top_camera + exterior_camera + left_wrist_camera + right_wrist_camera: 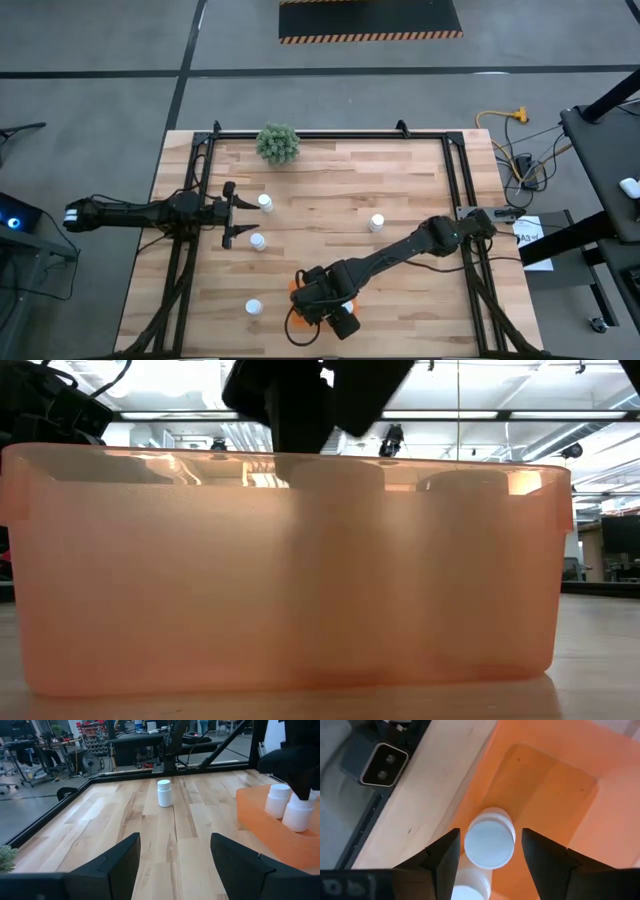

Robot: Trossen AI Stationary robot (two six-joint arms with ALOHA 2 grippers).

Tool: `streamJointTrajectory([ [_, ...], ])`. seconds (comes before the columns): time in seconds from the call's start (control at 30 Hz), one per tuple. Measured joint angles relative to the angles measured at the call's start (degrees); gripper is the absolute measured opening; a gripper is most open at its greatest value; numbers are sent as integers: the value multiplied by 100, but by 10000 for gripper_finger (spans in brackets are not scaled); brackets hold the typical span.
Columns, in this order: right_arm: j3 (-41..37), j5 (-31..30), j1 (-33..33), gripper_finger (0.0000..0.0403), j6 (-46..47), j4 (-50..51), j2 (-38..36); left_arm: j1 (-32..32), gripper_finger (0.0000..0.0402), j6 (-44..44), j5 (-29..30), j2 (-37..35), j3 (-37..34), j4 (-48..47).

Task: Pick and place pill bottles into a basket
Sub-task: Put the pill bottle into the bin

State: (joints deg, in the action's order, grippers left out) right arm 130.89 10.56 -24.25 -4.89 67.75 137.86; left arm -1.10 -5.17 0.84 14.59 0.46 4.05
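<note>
High view is showing the right gripper (322, 305) hovering over the orange basket (296, 288) at the table's near edge, its fingers standing apart on either side of an upright pill bottle (489, 843) inside, with gaps showing, and a second bottle (470, 888) touching it. Four more bottles are standing on the wooden table (400, 180), two (265, 202) (257, 241) just beside the left gripper (236, 213), whose fingers are spread wide and holding nothing, one (377, 222) mid-table and one (253, 307) near the basket.
</note>
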Motion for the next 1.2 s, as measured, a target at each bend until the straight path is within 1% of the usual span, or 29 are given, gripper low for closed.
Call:
streamJointTrajectory([
  [0.2,410,0,12,201,0,440,-2,0,224,0,0,0,-1,0],
  [0.4,400,-6,120,201,18,777,-127,4,224,0,0,-2,1,-1],
  [0.93,400,-20,733,201,-31,1427,-421,2,224,0,0,-3,-1,0],
  [1.2,398,-19,996,201,-210,1688,-474,-2,224,0,0,-2,0,0],
])
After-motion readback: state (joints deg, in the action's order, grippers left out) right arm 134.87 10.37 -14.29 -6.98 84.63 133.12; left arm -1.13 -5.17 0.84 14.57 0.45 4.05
